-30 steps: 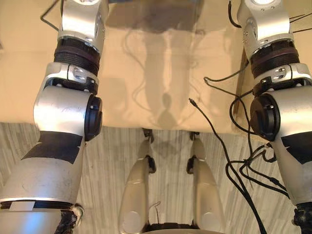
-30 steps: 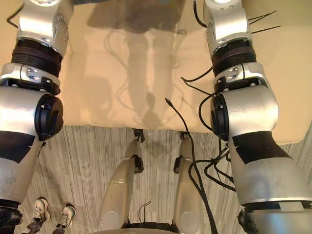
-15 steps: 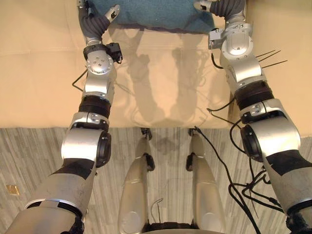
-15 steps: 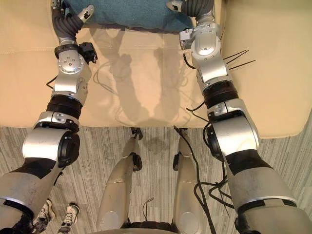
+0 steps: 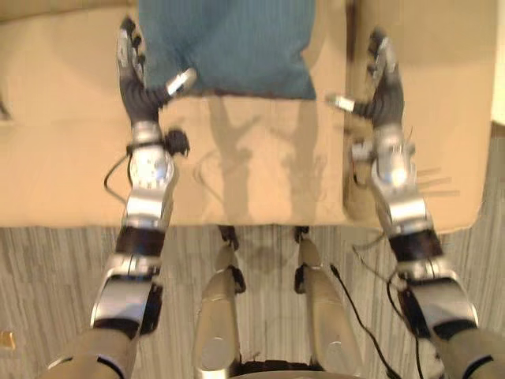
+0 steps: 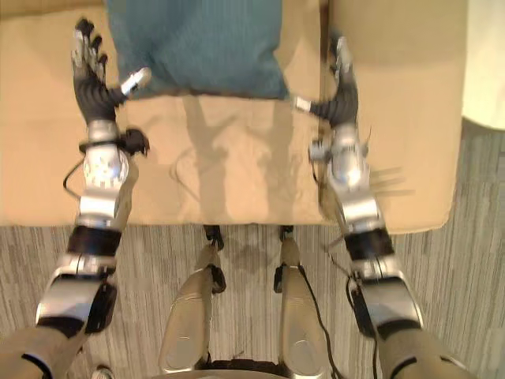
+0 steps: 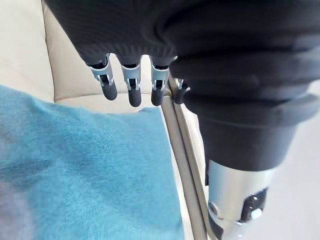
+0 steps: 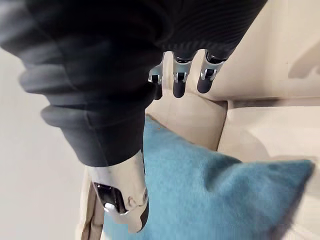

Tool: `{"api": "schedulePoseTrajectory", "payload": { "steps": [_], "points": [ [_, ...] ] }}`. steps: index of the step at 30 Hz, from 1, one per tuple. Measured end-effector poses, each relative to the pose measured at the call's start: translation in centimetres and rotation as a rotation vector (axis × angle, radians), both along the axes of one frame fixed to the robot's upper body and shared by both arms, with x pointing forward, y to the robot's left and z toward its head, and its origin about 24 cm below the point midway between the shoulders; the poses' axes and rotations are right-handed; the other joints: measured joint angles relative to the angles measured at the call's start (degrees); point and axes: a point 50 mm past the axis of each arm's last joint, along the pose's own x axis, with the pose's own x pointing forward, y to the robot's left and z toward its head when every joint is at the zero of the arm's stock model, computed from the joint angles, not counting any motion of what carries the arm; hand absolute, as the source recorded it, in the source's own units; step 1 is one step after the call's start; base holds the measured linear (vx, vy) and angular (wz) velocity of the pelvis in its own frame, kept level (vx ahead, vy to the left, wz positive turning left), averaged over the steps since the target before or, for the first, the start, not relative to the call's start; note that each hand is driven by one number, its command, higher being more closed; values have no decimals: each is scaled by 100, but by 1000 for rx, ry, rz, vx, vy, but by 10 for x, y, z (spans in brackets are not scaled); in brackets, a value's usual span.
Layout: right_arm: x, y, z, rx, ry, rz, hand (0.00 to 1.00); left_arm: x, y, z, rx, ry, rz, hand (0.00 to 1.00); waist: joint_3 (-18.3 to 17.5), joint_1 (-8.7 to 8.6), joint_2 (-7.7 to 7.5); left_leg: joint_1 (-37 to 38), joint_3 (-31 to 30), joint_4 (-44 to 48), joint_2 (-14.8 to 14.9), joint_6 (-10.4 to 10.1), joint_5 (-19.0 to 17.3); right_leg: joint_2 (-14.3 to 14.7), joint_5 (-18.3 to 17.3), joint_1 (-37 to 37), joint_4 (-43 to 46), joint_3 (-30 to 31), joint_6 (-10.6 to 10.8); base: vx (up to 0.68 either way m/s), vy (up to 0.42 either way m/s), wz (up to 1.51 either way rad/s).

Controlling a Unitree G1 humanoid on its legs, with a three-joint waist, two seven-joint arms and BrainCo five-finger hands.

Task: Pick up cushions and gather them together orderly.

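A teal cushion (image 5: 225,43) lies on the beige sofa seat (image 5: 252,158), its near edge towards me. My left hand (image 5: 134,75) is raised at the cushion's left side, fingers straight and thumb pointing at the cushion's lower left corner. My right hand (image 5: 381,79) stands off the cushion's right side, over the seam between the seat pad and the armrest, fingers straight and thumb pointing inward. Neither hand holds anything. In the left wrist view the cushion (image 7: 85,170) shows past the fingers (image 7: 131,87); it appears as cushion (image 8: 210,195) in the right wrist view too.
The sofa's front edge (image 5: 237,225) runs across the middle, with striped grey carpet (image 5: 55,276) below it. The sofa's armrest lies to the right, and bare beige seat spreads out left of the cushion.
The view has tilted up towards the sofa. Both arms have drawn back, so the hands now flank the cushion's near corners with fingers spread straight.
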Motion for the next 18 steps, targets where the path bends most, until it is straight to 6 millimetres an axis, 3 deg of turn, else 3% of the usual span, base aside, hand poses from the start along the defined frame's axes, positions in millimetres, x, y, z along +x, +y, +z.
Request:
{"api": "schedulePoseTrajectory", "payload": {
  "steps": [1,2,4,6,7,13,16,18],
  "points": [
    [-17,-4,-30,12,106,-4,0,-17,1,-31,-9,108,-8,0,-176,-6,-14,161,1,40,-10,-1,-103,0,-123,132,79,15,8,76,-9,-6],
    [-28,-6,-45,21,161,-10,0,-26,2,-44,-12,158,-13,0,-267,-14,-34,245,5,43,-18,-3,-153,-2,-178,199,96,34,36,104,-1,-11],
    [-66,-16,-98,56,380,-31,0,-59,8,-93,-19,358,-35,0,-626,-38,-85,575,24,36,-53,16,-305,-29,-335,504,103,59,105,111,9,-4],
    [-80,-21,-119,61,478,-38,0,-72,12,-113,-18,453,-41,0,-765,-69,-90,718,13,31,-84,19,-351,-55,-360,641,109,51,113,97,32,4],
    [-106,-31,-151,61,639,-56,0,-96,21,-146,-14,617,-32,0,-926,-175,-91,1027,11,32,-148,52,-458,-123,-438,944,112,63,175,85,60,2],
    [-161,-56,-207,34,966,-145,0,-163,43,-210,-5,1012,34,0,-1366,-327,-102,1777,151,8,-328,53,-741,-297,-523,1643,-23,164,279,44,71,-7],
    [-192,-68,-224,23,1104,-209,0,-188,43,-226,-6,1130,33,0,-1591,-335,-96,2033,179,-64,-394,55,-797,-356,-560,1864,-64,178,320,35,53,-3],
    [-200,-72,-228,6,1143,-230,0,-196,42,-231,-19,1166,39,0,-1615,-345,-93,2115,202,-62,-413,50,-810,-371,-561,1927,-64,213,323,16,26,-11]
  ]
}}
